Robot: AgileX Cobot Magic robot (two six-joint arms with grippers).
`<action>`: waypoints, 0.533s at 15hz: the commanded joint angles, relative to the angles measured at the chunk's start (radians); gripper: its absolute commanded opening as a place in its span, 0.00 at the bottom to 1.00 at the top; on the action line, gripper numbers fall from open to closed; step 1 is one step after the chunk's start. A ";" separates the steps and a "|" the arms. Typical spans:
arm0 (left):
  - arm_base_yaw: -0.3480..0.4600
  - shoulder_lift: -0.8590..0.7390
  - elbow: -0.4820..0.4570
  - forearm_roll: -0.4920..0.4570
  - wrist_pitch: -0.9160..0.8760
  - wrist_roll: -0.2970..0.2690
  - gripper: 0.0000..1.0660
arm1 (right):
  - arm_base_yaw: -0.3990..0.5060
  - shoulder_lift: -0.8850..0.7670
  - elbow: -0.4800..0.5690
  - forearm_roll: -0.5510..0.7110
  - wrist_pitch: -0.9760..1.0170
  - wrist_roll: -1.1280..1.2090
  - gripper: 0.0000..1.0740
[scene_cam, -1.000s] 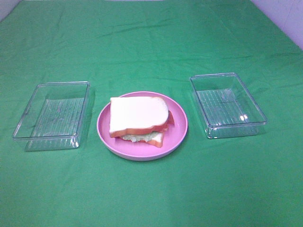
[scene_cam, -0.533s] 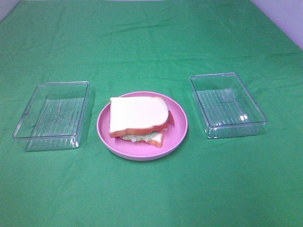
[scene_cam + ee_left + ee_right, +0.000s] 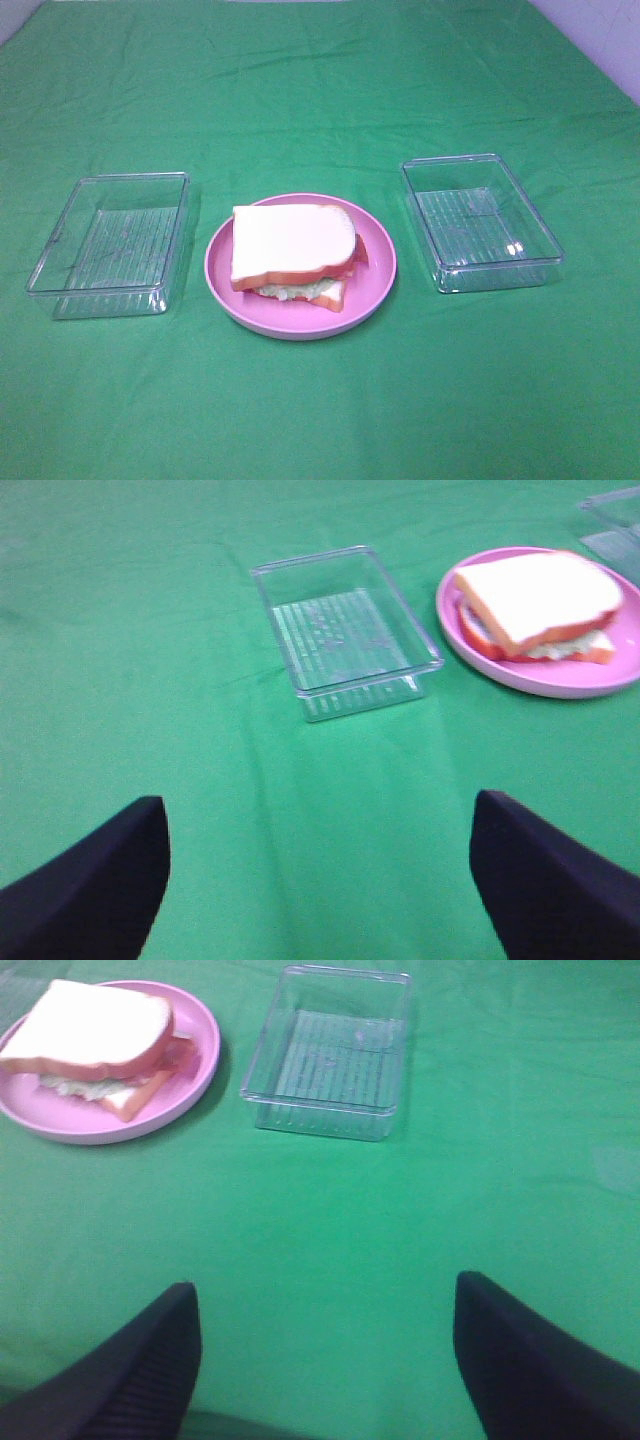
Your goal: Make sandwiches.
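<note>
sandwiches (image 3: 295, 252) look assembled already: one stack sits on the pink plate (image 3: 380, 285), white bread on top, a second slice at the bottom, with green lettuce and a reddish strip showing between them at the edges. any cheese is hidden under the top slice, so i cannot tell whether it is in there.

left tool (image 3: 318, 875) hangs over bare green bench (image 3: 320, 90) with its jaws spread wide and nothing between them; seen from it, the left clear box (image 3: 345, 630) lies straight ahead and well apart, and the plate with the stack lies further ahead and off to one side. right tool (image 3: 325, 1355) is likewise spread open and empty; ahead of it stands the right clear box (image 3: 330, 1050), and the plate lies ahead on the other side, near that box but not touching it.

both boxes look empty, only their ribbed floors showing. neither tool appears in the high view, so both seem to be drawn back to the near edge of the bench.

as a judgement, the stacking is done or nearly so: no loose ingredient lies on the cloth or in either box, so nothing plainly remains to be added. what may be left is only a check that the top slice sits square, since it overhangs the lower slice a little on one side.
</note>
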 commanded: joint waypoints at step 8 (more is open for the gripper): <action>0.224 -0.026 0.001 -0.007 -0.011 0.004 0.73 | -0.200 -0.093 0.003 0.011 -0.013 -0.001 0.63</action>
